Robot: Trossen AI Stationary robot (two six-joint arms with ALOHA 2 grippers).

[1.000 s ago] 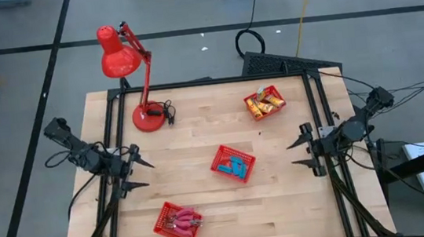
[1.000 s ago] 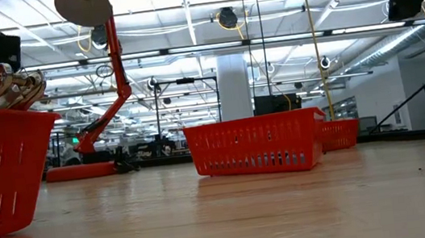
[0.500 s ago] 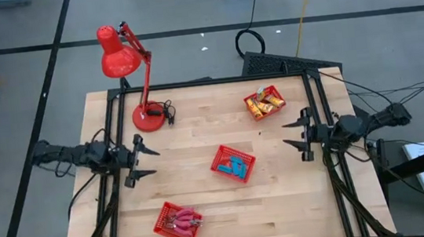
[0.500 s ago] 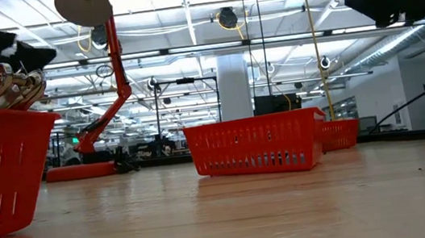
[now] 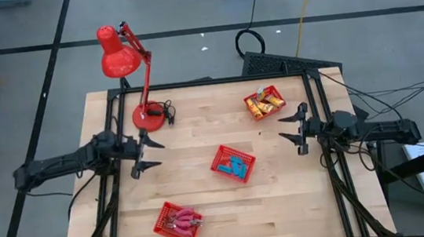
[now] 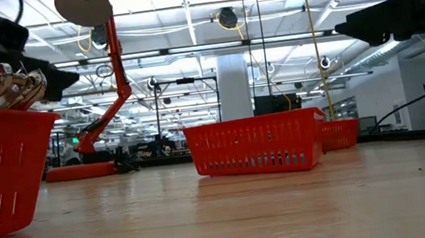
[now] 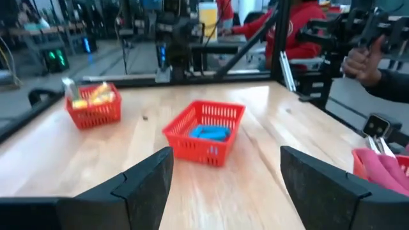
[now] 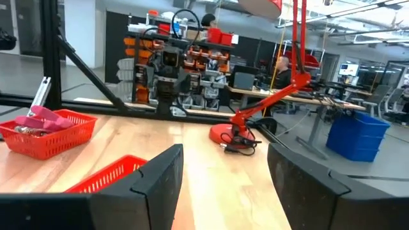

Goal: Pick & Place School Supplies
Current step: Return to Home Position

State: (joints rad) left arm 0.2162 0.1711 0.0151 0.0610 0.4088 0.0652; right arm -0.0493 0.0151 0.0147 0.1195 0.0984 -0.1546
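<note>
We find three red mesh baskets on the wooden table, and every school supply we can make out lies inside one of them. The yellow crayon boxes sit in the far basket, near the table's back right corner. The blue erasers lie in the middle basket at the table's centre. The pink-handled scissors are piled in the near basket toward the front left. In the low view we see their handles and metal tips poking above its rim.

The left hand hovers over the left part of the table, a little in front of the base of the red desk lamp, which stands at the back left corner. Its two fingers are spread wide and we see nothing between them. In the left wrist view they frame the middle basket from well apart.

The right hand hovers over the right part of the table, in front of the far basket and clear of it. Its fingers are likewise spread wide and hold nothing. Past them the right wrist view shows us the lamp's base and the near basket across the table. In the low view both hands hang high above the table top, touching none of the baskets.
</note>
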